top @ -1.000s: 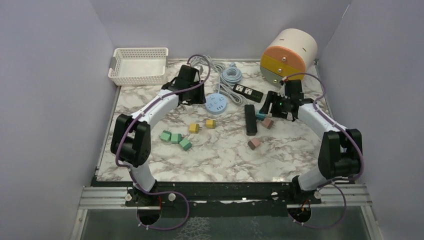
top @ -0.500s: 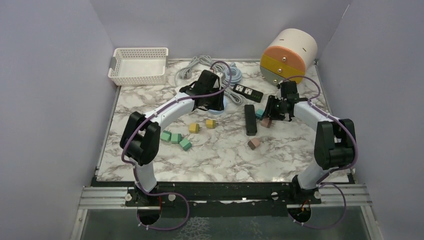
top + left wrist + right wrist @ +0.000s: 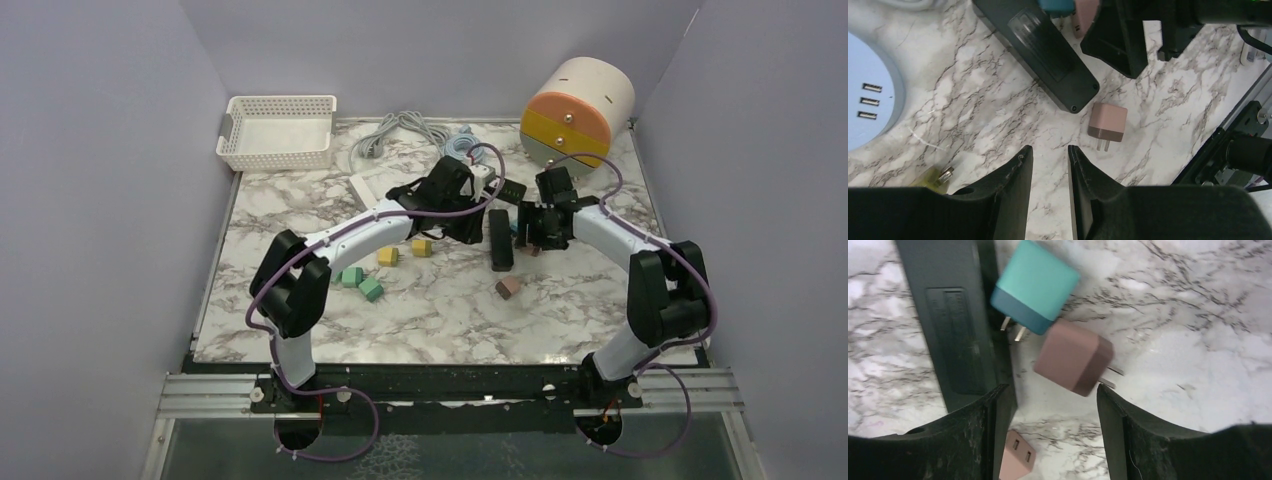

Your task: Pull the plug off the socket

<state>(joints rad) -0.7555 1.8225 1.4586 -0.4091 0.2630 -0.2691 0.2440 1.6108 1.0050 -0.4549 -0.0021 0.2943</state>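
Teal plug [image 3: 1035, 285], black socket strip [image 3: 948, 325], marbled table [image 3: 1198, 340]

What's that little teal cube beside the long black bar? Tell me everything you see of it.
It is a small teal plug, a smooth, plastic-looking cube with a darker face carrying two bare metal prongs. It lies on its side on the marble table, prongs aimed at the black power strip but not in any socket. One corner appears to meet a pinkish-brown plug. Nothing grips it.
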